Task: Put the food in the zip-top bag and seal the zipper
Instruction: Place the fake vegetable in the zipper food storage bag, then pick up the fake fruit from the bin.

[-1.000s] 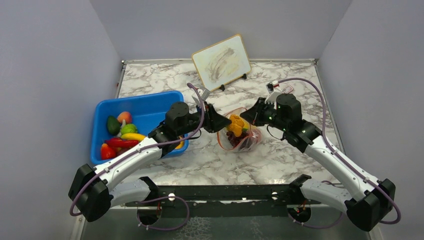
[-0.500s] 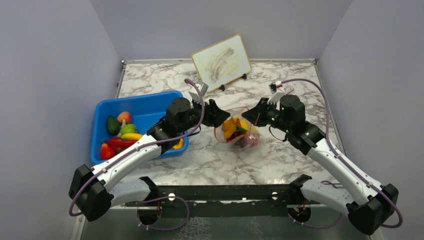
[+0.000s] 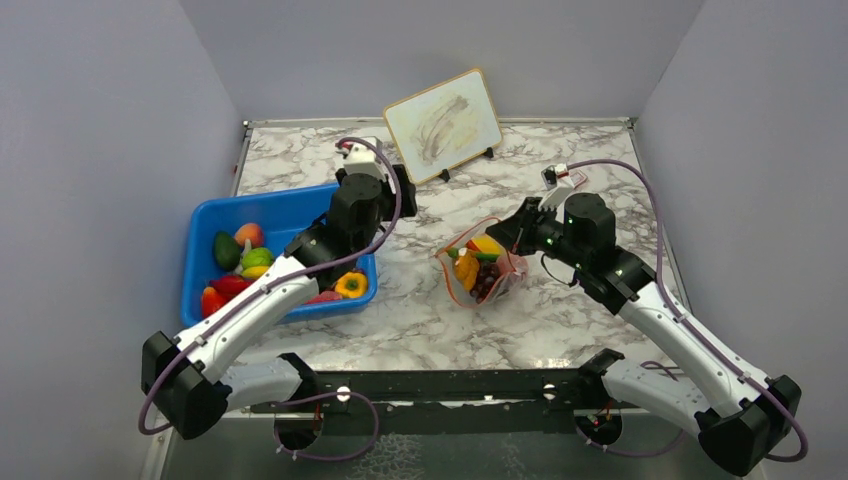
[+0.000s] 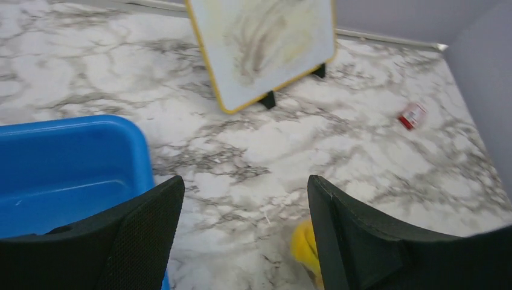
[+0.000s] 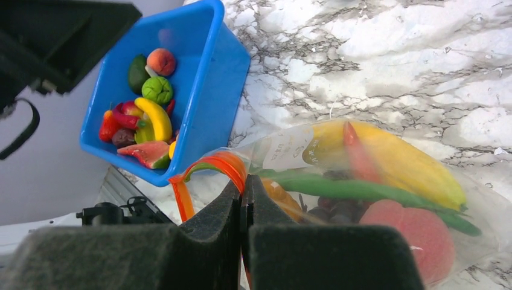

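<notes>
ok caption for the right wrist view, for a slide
Right gripper shut on the orange zipper of the zip-top bag, banana inside, blue bin with more food beyond.

Bare marble [image 3: 410,290] lies between blue bin [image 3: 285,218] and zip-top bag [image 3: 482,272].
</notes>
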`<state>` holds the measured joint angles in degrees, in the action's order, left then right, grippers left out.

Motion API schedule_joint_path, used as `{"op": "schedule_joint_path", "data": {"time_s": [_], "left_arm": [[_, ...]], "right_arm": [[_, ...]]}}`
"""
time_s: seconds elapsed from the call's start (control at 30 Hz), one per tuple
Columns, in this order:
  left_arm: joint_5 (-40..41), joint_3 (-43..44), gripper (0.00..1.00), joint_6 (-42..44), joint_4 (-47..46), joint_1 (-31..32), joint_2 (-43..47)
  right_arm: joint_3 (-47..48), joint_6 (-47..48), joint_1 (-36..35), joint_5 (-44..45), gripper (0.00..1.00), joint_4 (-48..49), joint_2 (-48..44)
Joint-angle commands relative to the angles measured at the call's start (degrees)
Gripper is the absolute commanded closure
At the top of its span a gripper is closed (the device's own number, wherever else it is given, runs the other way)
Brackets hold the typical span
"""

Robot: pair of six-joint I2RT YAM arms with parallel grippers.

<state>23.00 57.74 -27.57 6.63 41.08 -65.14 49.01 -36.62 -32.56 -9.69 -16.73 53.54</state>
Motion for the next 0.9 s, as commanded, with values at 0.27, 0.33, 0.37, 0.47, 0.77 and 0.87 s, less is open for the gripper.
{"op": "schedule_joint_path", "data": {"time_s": [0.27,0.33,0.37,0.47,0.77,0.87], "left_arm": [[12.6,7.0,0.05,-6.4,18.0,-16.0,-8.1],[14.2,7.2,0.05,-8.8,20.4,-18.4,-8.9],[15.4,7.0,0.06,-10.0,21.5,-19.5,-9.3],[17.8,5.4,0.08,-12.4,23.3,-22.5,-9.8],[18.8,-0.2,0.24,-15.9,23.4,-33.6,-8.7],[20.9,-1.4,0.25,-20.7,25.9,-37.0,-7.6]], "right_arm": [[1.1,1.4,-0.1,0.3,0.99,0.4,-1.5],[2.0,1.9,-0.1,0.4,0.99,-0.2,-1.1],[2.2,2.1,-0.1,0.4,0.99,-0.4,-1.0],[2.8,2.3,-0.1,0.1,0.99,-0.4,-0.8],[3.7,2.6,-0.1,-0.5,0.99,-1.7,-0.7],[3.9,2.7,-0.1,-0.4,0.99,-2.1,-0.6]]}}
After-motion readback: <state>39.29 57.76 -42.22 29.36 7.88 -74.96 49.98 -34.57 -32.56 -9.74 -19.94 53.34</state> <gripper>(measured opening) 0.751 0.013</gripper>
